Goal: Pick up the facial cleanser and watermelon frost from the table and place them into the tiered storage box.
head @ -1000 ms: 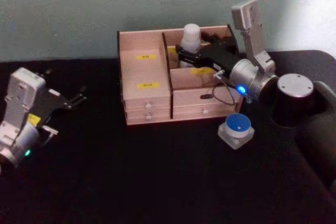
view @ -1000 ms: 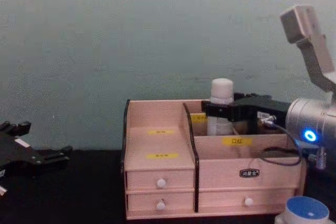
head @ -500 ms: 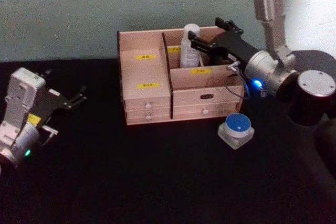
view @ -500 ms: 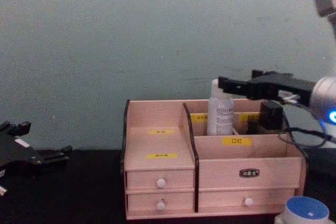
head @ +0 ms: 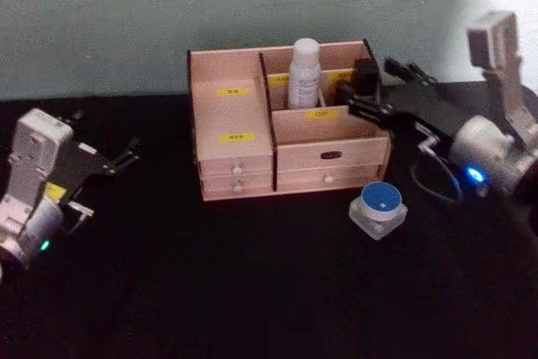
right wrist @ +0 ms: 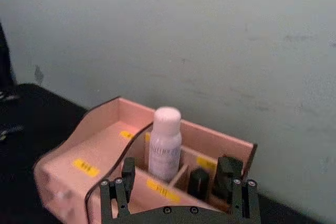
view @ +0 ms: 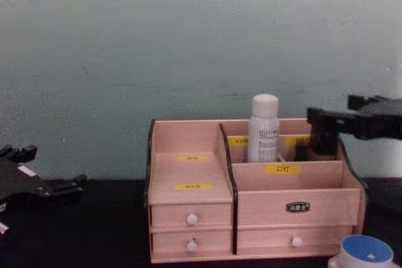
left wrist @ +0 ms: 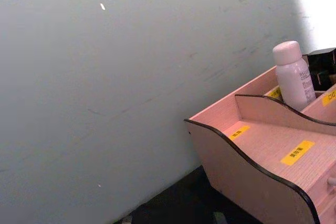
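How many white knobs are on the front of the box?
3. On the box, the upper left knob sits directly above the lower left knob, and the right knob is on the bottom right drawer. None seems hidden.

1. Lower right of the chest view: the watermelon frost (view: pixel 366 253) is cut by the bottom edge.
2. Centre: the facial cleanser (view: pixel 264 131) has its base hidden behind a wall of the tiered storage box (view: pixel 286 187).
3. The print on the yellow labels (view: pixel 193 186) is too small to read.
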Tool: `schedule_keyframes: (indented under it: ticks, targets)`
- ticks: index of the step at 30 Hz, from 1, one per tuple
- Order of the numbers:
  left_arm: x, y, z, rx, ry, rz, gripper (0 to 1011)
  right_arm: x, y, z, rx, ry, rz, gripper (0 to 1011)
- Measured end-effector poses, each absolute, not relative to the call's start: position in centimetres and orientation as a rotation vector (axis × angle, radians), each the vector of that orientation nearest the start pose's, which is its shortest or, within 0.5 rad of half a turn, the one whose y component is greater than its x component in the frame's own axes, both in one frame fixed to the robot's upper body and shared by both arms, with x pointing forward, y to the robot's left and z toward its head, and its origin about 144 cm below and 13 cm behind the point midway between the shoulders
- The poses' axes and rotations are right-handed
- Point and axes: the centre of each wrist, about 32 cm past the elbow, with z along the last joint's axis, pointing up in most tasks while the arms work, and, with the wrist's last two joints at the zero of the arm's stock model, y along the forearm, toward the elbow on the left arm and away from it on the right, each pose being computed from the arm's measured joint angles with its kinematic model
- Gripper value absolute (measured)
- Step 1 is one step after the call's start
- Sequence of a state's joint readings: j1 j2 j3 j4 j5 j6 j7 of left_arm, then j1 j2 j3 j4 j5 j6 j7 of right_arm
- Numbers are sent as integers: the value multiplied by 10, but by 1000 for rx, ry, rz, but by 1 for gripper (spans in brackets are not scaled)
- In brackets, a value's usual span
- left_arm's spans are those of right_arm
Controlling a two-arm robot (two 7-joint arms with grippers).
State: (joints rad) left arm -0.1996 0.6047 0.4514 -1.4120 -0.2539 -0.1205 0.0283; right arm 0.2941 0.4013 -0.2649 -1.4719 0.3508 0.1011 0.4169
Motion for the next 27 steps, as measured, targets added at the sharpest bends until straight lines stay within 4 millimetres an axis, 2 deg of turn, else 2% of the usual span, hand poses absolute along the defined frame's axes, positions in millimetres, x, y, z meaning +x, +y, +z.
schedule_keyframes:
  ticks: [1,7,14,19,27]
  targets:
    - [489,310,1140,304,-285,1248,1001,530,-278,1208,-88,-61,-959,1000]
    - [489,310,1140,304,-285,1248,1001,496,-296,1201,-129,-42,-937,1002]
    - [489,310,1140,304,-285,1248,1001,468,-308,1197,-187,7,-937,1000]
    - [489,310,1140,304,-285,1248,1001,455,-315,1193,-225,53,-941,1002]
    - [489,310,1140,304,-285,1248,1001,447,-317,1186,-268,100,-935,1002]
